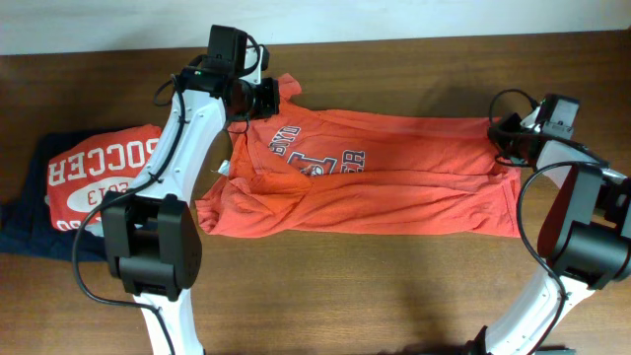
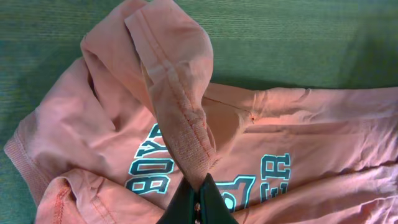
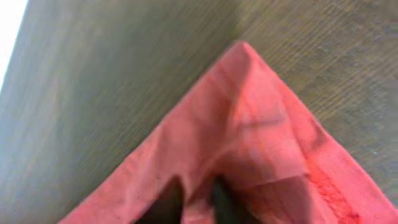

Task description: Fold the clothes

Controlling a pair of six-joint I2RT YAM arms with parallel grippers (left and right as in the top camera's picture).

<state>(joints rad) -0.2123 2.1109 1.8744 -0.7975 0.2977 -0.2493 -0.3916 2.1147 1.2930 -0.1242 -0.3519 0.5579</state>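
- The orange-red T-shirt (image 1: pixel 394 187) is being carried by the desk (image 1: pixel 394 296), spread lengthwise from left to right at mid-desk, wrinkled along its near edge.
- The navy chest lettering (image 1: pixel 315 153) is being displayed face up on the left half of the T-shirt.
- The left gripper (image 1: pixel 264 97) is being kept clenched at the far-left end of the T-shirt. In the left wrist view a stitched fold of the fabric is being pinched between its fingers (image 2: pixel 214 205) and drawn up off the rest of the cloth.
- The right gripper (image 1: pixel 505 136) is being positioned at the far-right corner of the T-shirt. In the right wrist view that corner is being shown between the two dark fingers (image 3: pixel 169 202), but the view is blurred; whether the fabric is being clamped cannot be told.
- A red shirt with white "SOCCER" print (image 1: pixel 94 177) is being supported by a dark navy garment (image 1: pixel 25 222) at the left edge of the desk, just beside the T-shirt and apart from both grippers.
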